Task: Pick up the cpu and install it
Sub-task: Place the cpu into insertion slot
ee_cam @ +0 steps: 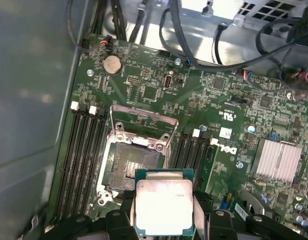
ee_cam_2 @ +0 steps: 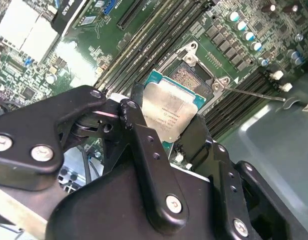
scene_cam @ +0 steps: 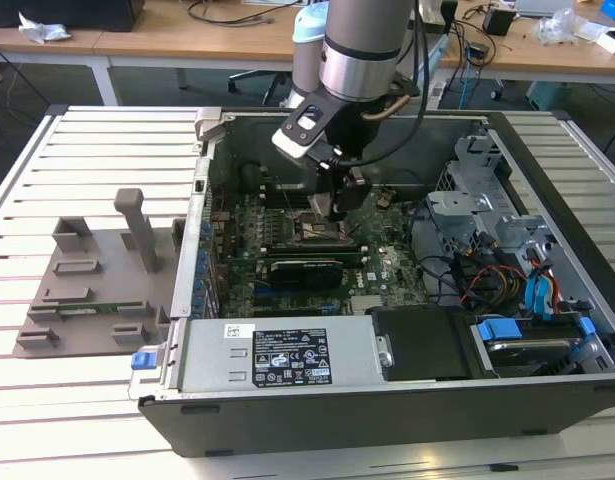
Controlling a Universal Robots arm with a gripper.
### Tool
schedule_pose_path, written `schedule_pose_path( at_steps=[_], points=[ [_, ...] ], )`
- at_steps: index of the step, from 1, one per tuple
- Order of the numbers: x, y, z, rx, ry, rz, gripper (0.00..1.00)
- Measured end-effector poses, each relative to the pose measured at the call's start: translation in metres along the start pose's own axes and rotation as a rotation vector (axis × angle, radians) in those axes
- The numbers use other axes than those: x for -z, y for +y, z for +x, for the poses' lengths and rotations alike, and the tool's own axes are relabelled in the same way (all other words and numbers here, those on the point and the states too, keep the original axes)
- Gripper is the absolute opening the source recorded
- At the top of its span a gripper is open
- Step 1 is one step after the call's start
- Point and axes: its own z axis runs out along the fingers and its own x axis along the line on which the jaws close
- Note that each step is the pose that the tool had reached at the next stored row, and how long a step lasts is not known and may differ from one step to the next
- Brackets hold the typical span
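The computer case (scene_cam: 387, 420) lies on its side with its panel off, so the socket (ee_cam: 136, 162) faces upward and can be reached from overhead. The arm (scene_cam: 359, 45) comes down into the case from directly above the socket, probably so the chip can go in flat. A grey moulded tray (scene_cam: 82, 290) sits outside the case, well apart from the socket on the exterior view's left. The green motherboard (ee_cam: 154, 92) surrounds the socket, with memory slots (ee_cam: 86, 150) running along both of its flanks.

The socket's metal load frame (ee_cam: 143, 117) is hinged back and stands open, which leaves the dark contact field bare to receive the part. The gripper (scene_cam: 340, 205) hangs just over the socket. Its jaws are clamped on the cpu (ee_cam: 164, 207), pinching two opposite edges so the silvery top plate faces the cameras and the underside stays untouched.

In the first wrist view the cpu overlaps one edge of the socket while most of the contact field is uncovered, so I judge it held above the socket and not seated.

The gap between chip and socket cannot be told. The picture border lies just beyond the cpu's near edge. In the second wrist view the black linkage hides part of the socket. The contacts are too fine to make out.
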Motion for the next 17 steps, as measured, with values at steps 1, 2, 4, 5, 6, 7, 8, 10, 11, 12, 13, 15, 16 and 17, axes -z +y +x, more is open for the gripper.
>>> schedule_pose_path(
  at_steps=[1,2,4,5,6,7,8,10,11,12,13,15,16,17],
  points=[
    [0.0,0.0,0.0,-0.011,0.0005,-0.0001,0.55],
    [0.0,0.0,0.0,-0.02,0.001,-0.0001,0.55],
    [-0.0001,0.0,0.0,-0.052,0.0024,-0.0004,0.55],
    [-0.0001,0.0,0.0,-0.061,0.0028,-0.0004,0.55],
    [-0.0001,0.0,0.0,-0.074,0.0034,-0.0004,0.55],
    [-0.0001,0.0,0.0,-0.084,0.0039,-0.0005,0.55],
    [-0.0001,0.0,0.0,-0.096,0.0044,-0.0006,0.55],
    [-0.0002,0.0,0.0,-0.124,0.0058,-0.0008,0.55],
    [-0.0002,0.0,0.0,-0.131,0.0061,-0.0008,0.55],
    [-0.0002,0.0,0.0,-0.141,0.0066,-0.0009,0.55],
    [-0.0002,0.0,0.0,-0.153,0.007,-0.0009,0.55],
    [-0.0002,0.0,0.0,-0.175,0.0081,-0.0011,0.55],
    [-0.0002,0.0,0.0,-0.181,0.0084,-0.0012,0.55],
    [-0.0002,0.0,0.0,-0.194,0.009,-0.0013,0.55]
  ],
)
